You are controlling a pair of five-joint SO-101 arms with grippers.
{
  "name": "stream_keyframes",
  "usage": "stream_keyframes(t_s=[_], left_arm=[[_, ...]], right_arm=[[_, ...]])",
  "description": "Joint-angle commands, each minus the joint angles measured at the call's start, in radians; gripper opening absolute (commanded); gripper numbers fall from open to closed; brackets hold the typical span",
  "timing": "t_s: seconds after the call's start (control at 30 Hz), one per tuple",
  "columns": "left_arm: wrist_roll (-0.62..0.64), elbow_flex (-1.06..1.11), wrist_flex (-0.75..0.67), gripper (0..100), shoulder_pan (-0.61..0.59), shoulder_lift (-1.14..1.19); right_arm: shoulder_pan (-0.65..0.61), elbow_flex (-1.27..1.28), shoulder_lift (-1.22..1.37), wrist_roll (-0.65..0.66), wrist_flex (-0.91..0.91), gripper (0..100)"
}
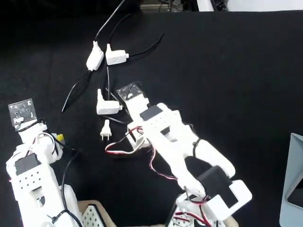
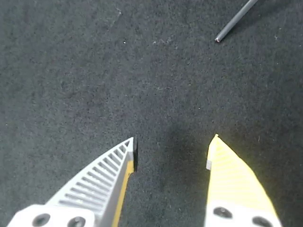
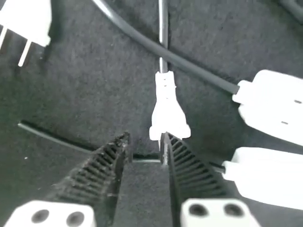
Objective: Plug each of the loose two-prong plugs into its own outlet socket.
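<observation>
My right gripper (image 3: pixel 143 142) is open by a narrow gap, with nothing between its black fingers. A white two-prong plug (image 3: pixel 167 111) on a dark cable lies just past the tips, its wide end beside one fingertip (image 3: pixel 166 141). Another loose plug (image 3: pixel 27 21) lies farther off with bare prongs; in the high view it is (image 1: pixel 105 129), in front of a white outlet block (image 1: pixel 108 106). Two more outlet blocks (image 1: pixel 94 56) (image 1: pixel 116 56) lie farther back. My left gripper (image 2: pixel 171 150) hangs open over bare black cloth at the table's left.
Dark cables (image 1: pixel 142 49) run from the outlet blocks toward the table's back edge. A loose cable end (image 2: pixel 232 23) lies ahead of the left gripper. Two white outlet bodies (image 3: pixel 274 106) (image 3: pixel 267 175) sit close beside the right gripper. A grey bin (image 1: pixel 293 189) stands at the right edge.
</observation>
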Motion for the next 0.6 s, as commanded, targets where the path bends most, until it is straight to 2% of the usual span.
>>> stream_keyframes(t_s=[0.0,0.57], left_arm=[[0.003,-0.002,-0.017,25,0.001,-0.015],[0.003,-0.002,-0.017,25,0.001,-0.015]], right_arm=[[0.046,-0.035,0.019,0.021,-0.049,11.4],[0.043,-0.028,0.022,0.08,-0.084,11.2]])
